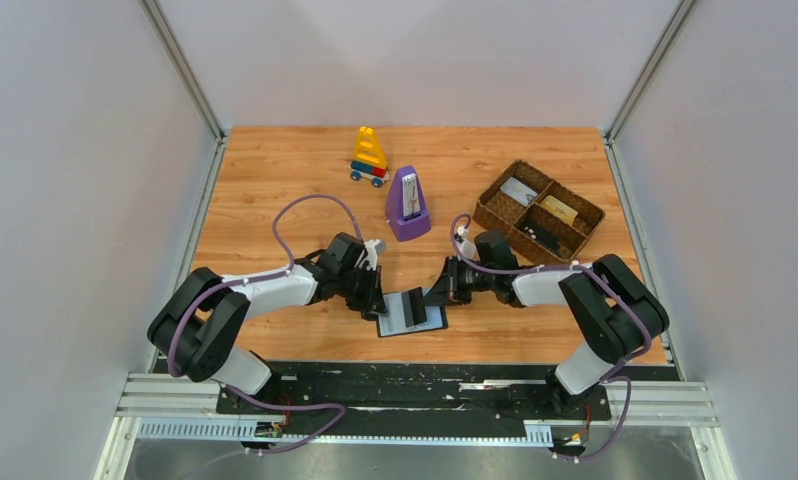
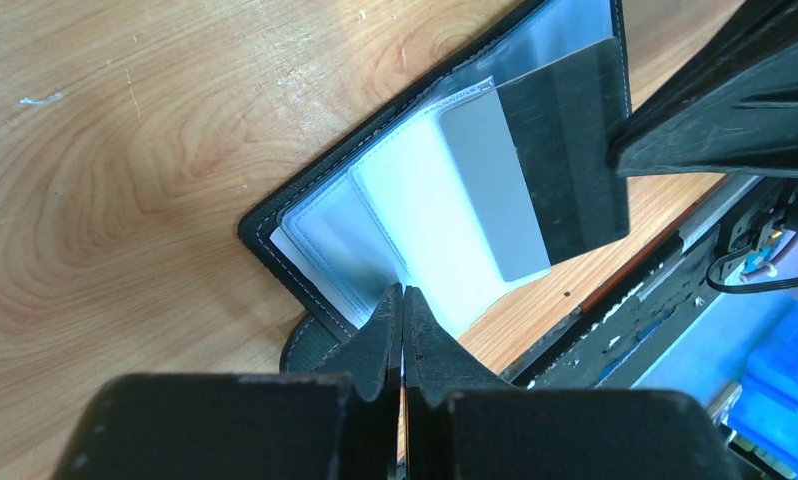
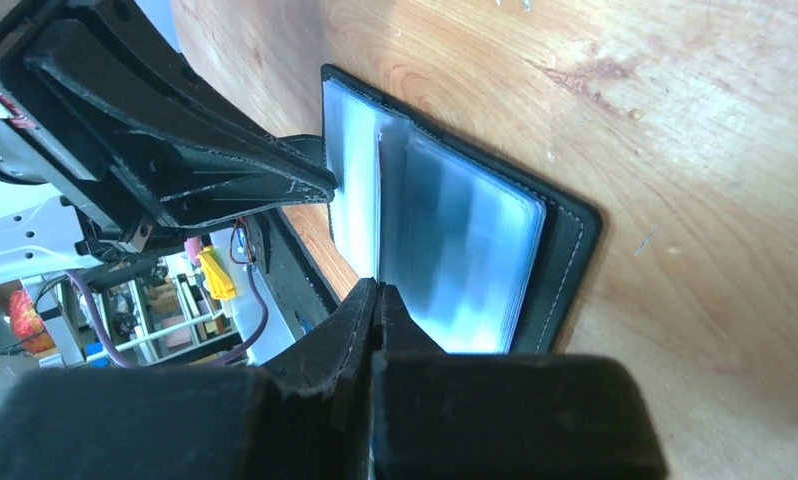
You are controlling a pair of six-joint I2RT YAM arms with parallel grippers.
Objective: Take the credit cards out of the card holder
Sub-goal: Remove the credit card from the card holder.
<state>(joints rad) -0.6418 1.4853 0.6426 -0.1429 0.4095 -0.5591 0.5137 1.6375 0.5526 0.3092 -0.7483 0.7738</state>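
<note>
From above, the open card holder (image 1: 437,320) lies on the desk (image 1: 275,180) between left tool (image 1: 377,300) and right tool (image 1: 437,297), metronome (image 1: 407,205) and woven tray (image 1: 490,215) beyond them; left wrist: its tool closed tight at the sleeves (image 2: 325,235), right tool ahead pinching a grey credit card (image 2: 535,180); right wrist: left tool looms ahead over the holder.

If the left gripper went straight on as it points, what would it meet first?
The card holder, just ahead of the left gripper's shut tips; they may even touch. The credit card lies beyond.
</note>
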